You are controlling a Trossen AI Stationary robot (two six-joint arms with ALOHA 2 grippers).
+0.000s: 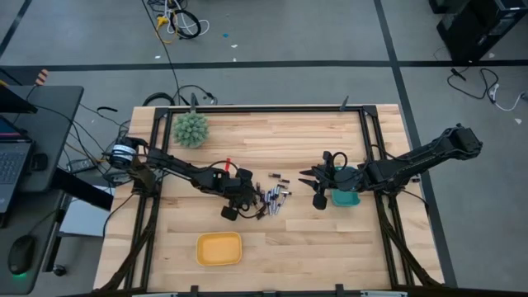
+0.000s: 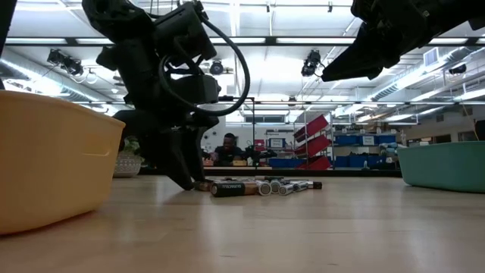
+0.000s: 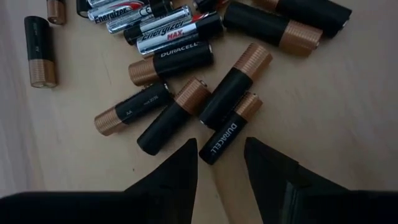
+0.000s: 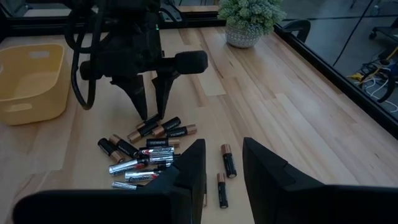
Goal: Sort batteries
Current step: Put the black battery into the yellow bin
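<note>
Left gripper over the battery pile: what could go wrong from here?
The open left gripper straddles the end of one small black-and-copper Duracell battery, but a longer black-and-copper neighbour lies touching it; closing may pinch both or flick one away. The grip at its very end could let it pivot out.

Overhead, table-level and both wrist cameras all share the batteries [image 1: 272, 196].

batteries [image 1: 273, 196] mid-table, between both trays
</note>
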